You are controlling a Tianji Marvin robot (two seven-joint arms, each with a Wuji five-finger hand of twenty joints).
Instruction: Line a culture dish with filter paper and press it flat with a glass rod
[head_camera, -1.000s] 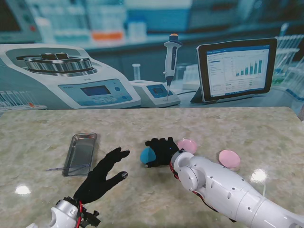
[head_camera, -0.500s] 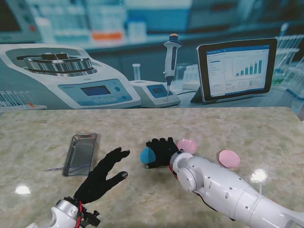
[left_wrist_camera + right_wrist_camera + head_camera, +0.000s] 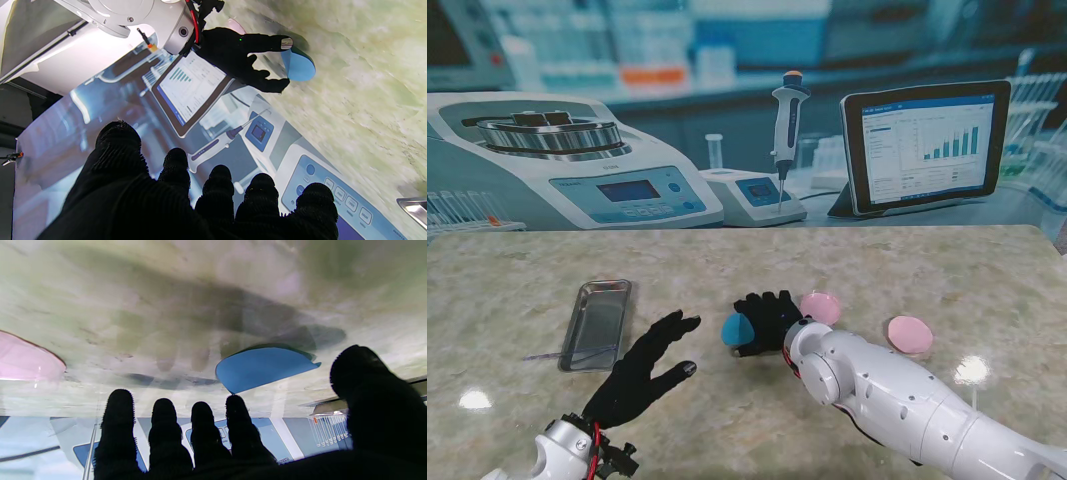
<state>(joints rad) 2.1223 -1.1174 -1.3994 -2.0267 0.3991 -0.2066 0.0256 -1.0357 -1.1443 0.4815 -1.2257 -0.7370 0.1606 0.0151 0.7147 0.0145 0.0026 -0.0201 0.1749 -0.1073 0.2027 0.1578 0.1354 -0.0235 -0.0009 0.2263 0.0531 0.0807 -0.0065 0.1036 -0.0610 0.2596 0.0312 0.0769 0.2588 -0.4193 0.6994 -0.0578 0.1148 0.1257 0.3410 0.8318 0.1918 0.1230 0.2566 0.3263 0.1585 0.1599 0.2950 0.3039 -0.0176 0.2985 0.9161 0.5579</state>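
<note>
1. The right hand (image 3: pixel 767 318) rests mid-bench, fingers spread, holding nothing, with its thumb beside the blue filter paper (image 3: pixel 737 327).
2. The left hand (image 3: pixel 642 370) is spread, empty, near the bench's front edge.
3. Two pink culture dishes (image 3: pixel 820 306) lie right of centre.

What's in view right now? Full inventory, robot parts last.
table: 1, green-beige marble, fills the near half of the stand view
backdrop: 1, printed lab scene, behind the table
tray: 1, metal, left part of the table
rod: 1, clear, thin, at the tray's near end
blue disc: 1, blue, centre, at the right hand's fingertips
pink dishes: 2, pink, one right of the right hand, one farther right
left hand: 1, black glove, open, near the tray
right hand: 1, black glove, fingers spread beside the blue disc
</note>
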